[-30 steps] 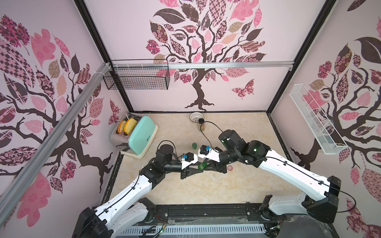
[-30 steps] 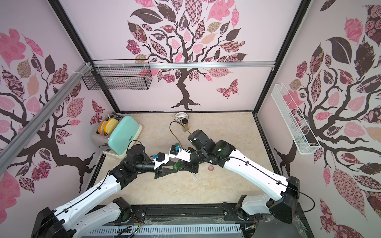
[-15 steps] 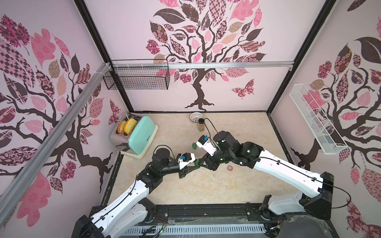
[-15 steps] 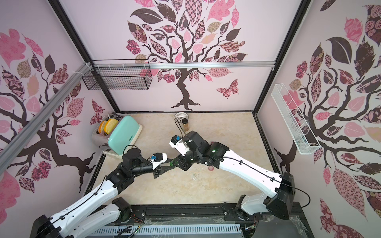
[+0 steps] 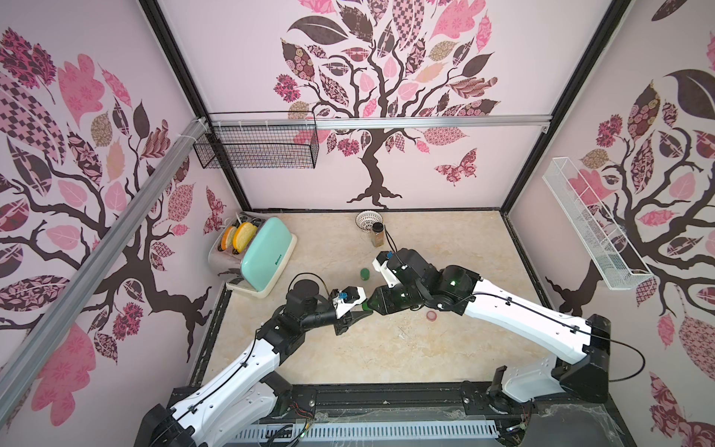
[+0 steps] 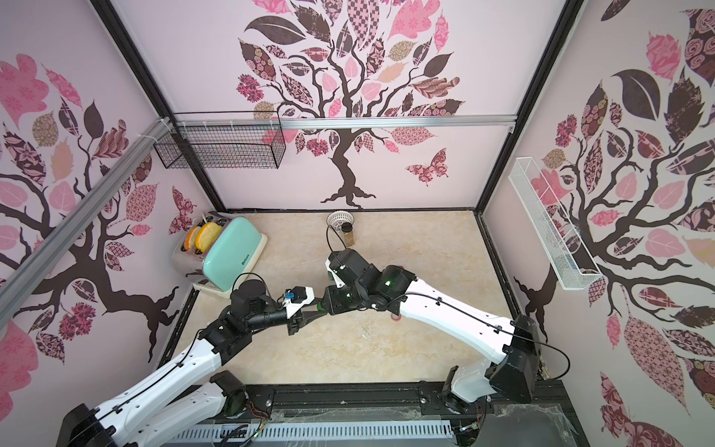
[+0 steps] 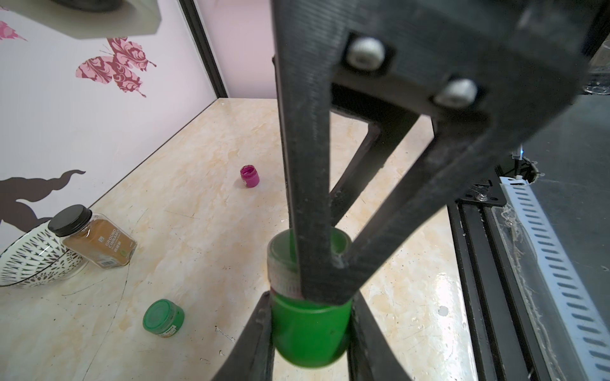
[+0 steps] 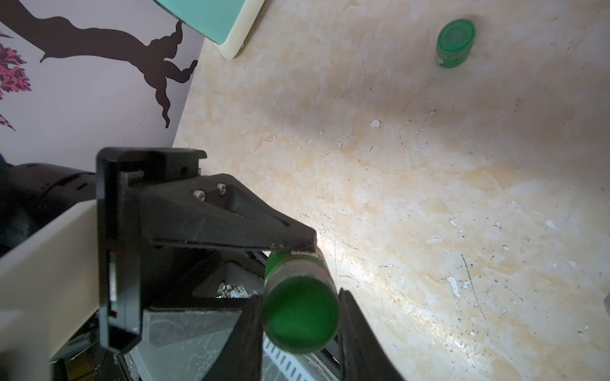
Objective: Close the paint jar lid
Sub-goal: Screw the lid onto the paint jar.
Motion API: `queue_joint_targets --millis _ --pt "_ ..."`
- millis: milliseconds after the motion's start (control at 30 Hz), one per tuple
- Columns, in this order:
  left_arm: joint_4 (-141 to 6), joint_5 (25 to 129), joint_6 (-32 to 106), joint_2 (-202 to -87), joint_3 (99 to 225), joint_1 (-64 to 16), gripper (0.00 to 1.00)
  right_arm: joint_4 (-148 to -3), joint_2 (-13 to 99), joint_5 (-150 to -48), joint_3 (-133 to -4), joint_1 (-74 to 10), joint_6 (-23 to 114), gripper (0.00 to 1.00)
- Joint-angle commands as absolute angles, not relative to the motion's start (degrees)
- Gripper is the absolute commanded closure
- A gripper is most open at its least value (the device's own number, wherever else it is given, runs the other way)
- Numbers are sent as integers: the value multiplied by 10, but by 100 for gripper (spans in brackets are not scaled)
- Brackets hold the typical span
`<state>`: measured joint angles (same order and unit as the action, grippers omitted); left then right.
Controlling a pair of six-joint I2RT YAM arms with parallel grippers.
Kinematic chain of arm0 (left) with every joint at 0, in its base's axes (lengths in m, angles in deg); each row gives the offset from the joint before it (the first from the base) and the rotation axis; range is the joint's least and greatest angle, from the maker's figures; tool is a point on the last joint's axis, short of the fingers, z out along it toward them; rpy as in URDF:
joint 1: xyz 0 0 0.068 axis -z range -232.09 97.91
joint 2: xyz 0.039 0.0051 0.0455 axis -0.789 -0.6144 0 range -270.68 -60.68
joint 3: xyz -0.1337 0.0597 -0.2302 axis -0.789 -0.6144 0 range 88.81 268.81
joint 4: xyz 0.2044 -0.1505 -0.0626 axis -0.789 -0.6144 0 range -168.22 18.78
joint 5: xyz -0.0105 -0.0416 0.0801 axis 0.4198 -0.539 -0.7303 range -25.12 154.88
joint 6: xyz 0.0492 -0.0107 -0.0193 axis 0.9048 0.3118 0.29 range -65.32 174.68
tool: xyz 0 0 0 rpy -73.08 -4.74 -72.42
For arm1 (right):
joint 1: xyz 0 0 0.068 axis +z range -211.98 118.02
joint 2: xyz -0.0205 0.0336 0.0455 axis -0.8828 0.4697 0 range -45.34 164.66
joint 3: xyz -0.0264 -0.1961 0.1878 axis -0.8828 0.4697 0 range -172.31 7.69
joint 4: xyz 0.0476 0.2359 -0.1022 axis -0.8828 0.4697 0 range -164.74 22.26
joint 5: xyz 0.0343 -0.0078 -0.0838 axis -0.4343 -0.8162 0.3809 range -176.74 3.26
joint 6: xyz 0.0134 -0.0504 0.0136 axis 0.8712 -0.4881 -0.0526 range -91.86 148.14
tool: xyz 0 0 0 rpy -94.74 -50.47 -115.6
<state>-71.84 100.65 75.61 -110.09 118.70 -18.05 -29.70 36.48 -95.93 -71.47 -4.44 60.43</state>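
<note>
Above the table [image 5: 390, 348] the two arms meet tip to tip, with one small green pot carried between them. The right gripper [image 8: 301, 297] is pinched on the lid, with its top facing back toward that wrist. The left gripper [image 7: 310, 306] is pinched on the opposite end, the paint jar's body, just beyond the right fingertips.

The lid seems mated to the mouth, so tightening is the step in hand. How far it is threaded cannot be told. The next move calls for turning one wrist against the other, with the axes kept in line and both grips firm so nothing slips.
</note>
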Motion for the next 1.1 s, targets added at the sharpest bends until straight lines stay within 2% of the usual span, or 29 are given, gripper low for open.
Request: queue_joint_targets --millis 0,367,533,900,1067 --pt "-650 1038 762 -1085 1201 -175 85 -307 375 -957 -733 -33 644 70" --pt "-651 1038 762 -1086 1200 -174 85 -258 372 -917 -785 -38 597 43" --pt "-650 1038 757 -1084 1199 -175 85 -247 349 -896 -802 -48 568 36" --pt "-589 1015 699 -1085 1184 -177 84 -263 298 -930 -798 -103 449 14" --pt "-532 1030 643 -1093 1176 -219 84 -279 294 -940 -785 -128 364 4"
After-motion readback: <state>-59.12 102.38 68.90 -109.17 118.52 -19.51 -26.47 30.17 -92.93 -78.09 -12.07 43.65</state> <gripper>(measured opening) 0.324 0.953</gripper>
